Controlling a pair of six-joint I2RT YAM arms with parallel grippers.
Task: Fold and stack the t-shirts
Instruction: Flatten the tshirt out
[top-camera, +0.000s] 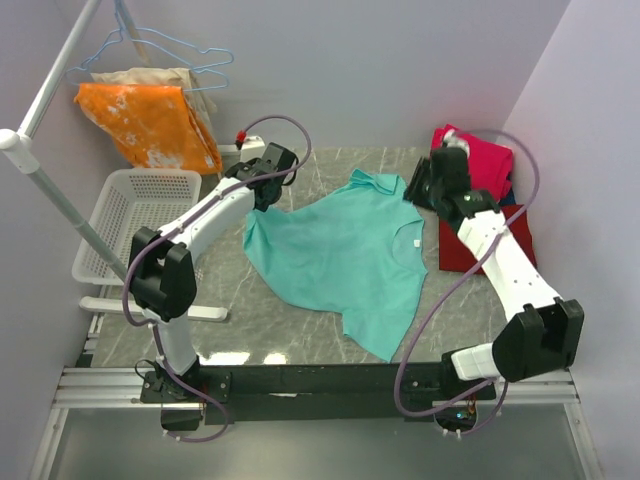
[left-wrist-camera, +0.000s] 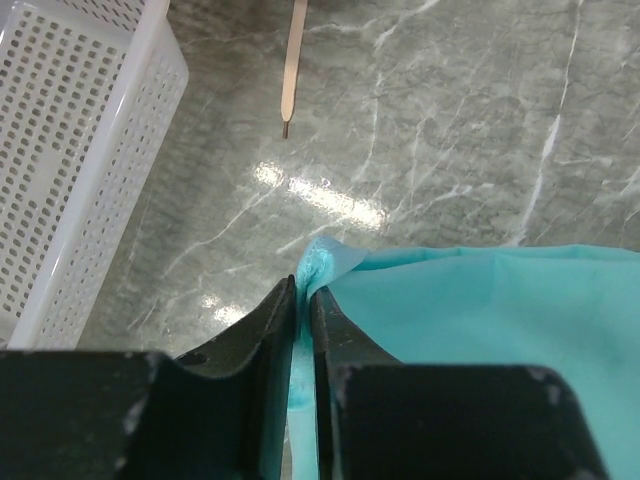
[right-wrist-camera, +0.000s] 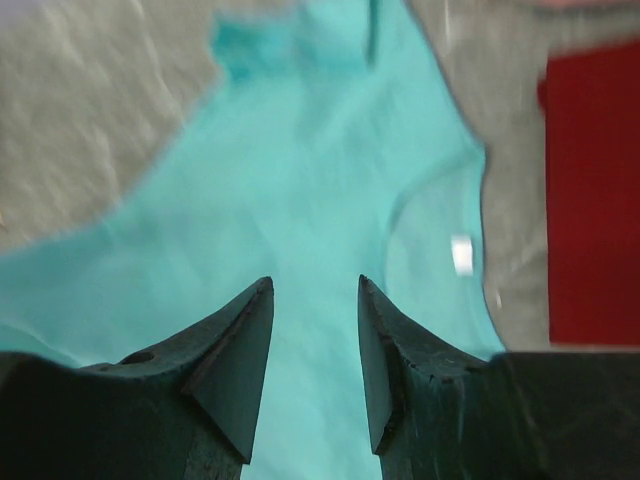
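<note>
Left wrist: teal t-shirt (left-wrist-camera: 480, 310) edge, seemingly inside the left hand (left-wrist-camera: 303, 305)

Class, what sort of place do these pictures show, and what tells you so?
Probably a walled robot test cell staged for laundry folding: two arms bolted at a marble-look table, a teal t-shirt spread on it, a white basket and hangers beside.

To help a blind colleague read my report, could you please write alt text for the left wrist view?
The left gripper pinches the edge of a teal t-shirt between nearly closed jaws, above a grey marble table. A white perforated basket stands at the left, and a thin wooden stick lies at the top.
</note>
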